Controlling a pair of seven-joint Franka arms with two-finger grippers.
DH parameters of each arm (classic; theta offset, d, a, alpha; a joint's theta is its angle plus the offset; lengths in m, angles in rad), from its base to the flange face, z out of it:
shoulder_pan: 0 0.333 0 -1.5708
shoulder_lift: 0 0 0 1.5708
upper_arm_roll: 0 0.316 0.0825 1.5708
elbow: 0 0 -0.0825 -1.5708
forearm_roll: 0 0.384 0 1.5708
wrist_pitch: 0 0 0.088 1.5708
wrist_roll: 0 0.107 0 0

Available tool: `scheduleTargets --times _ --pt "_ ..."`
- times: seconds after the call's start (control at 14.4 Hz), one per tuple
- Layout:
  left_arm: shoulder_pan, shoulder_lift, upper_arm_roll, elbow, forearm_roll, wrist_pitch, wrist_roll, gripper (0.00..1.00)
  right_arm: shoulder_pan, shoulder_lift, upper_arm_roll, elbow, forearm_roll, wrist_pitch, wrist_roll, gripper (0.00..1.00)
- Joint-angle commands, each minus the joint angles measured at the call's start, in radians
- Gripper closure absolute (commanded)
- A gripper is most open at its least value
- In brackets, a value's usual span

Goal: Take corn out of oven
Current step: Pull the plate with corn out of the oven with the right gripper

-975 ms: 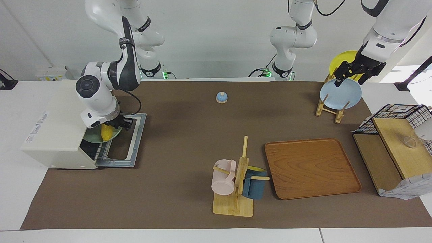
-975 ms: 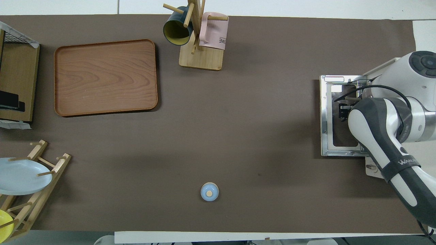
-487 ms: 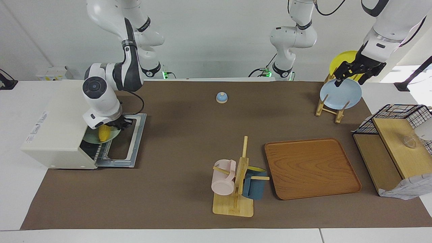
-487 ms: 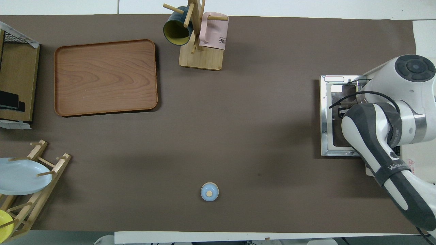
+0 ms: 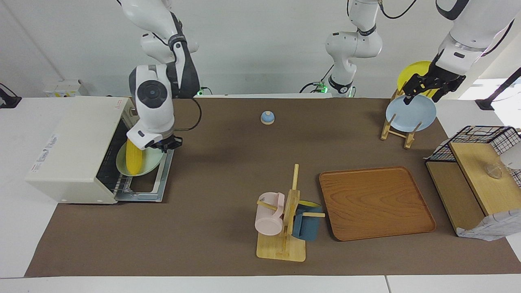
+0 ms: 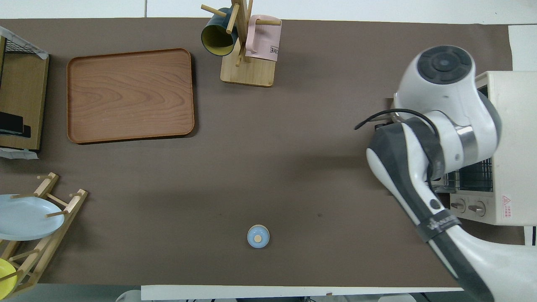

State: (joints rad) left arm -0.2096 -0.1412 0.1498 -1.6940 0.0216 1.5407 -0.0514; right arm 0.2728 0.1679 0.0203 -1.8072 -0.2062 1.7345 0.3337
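Gleaming yellow tapered corn (image 5: pixel 134 158) on green plate (image 5: pixel 151 162)

Corn: a bright yellow, smooth plastic-looking tapered corn cob (image 5: pixel 133 159), lying on a pale green round plate (image 5: pixel 147 163), its length running toward and away from the robots.
Corn's place: at the oven's mouth, over the opened door, with the plate partly out of the cavity.
Oven: a boxy cream-white toaster oven (image 5: pixel 71 150) at the right arm's end of the table; two knobs on its front.
Oven's state: door (image 5: pixel 156 181) dropped flat on the brown mat; wire rack showing inside.
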Motion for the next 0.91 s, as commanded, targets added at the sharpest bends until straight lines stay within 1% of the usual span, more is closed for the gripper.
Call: scheduleTargets --times 0.0,0.07,0.14,0.28,0.35,0.49,0.56,0.63,0.77,0.84 --pt "0.007 -0.011 -0.007 -0.001 0.017 -0.013 -0.007 0.00 0.159 0.223 0.001 0.332 0.017 -0.156 0.207 1.00" --pt "0.007 -0.011 -0.006 -0.001 0.017 -0.013 -0.007 0.00 0.211 0.292 0.000 0.415 0.059 -0.173 0.285 1.00" --pt "0.007 -0.011 -0.006 -0.001 0.017 -0.013 -0.007 0.00 0.251 0.345 0.000 0.477 0.106 -0.159 0.367 1.00" --pt "0.007 -0.011 -0.007 -0.001 0.017 -0.013 -0.007 0.00 0.343 0.477 0.009 0.610 0.131 -0.096 0.511 1.00" --pt "0.007 -0.011 -0.007 -0.001 0.017 -0.013 -0.007 0.00 0.377 0.517 0.010 0.635 0.134 -0.051 0.575 1.00" --pt "0.007 -0.011 -0.006 -0.001 0.017 -0.008 -0.007 0.00 0.385 0.568 0.045 0.635 0.136 0.058 0.666 1.00" --pt "0.007 -0.011 -0.006 -0.001 0.017 -0.010 -0.008 0.00 0.387 0.599 0.070 0.640 0.134 0.081 0.692 1.00" --pt "0.007 -0.011 -0.006 -0.001 0.017 -0.007 -0.008 0.00 0.390 0.614 0.079 0.640 0.134 0.106 0.729 0.99" --pt "0.009 -0.011 -0.006 -0.001 0.017 -0.010 -0.008 0.00 0.427 0.634 0.084 0.638 0.134 0.143 0.801 0.98" --pt "0.009 -0.011 -0.006 -0.001 0.017 -0.010 -0.011 0.00 0.419 0.633 0.084 0.634 0.151 0.149 0.829 0.90"
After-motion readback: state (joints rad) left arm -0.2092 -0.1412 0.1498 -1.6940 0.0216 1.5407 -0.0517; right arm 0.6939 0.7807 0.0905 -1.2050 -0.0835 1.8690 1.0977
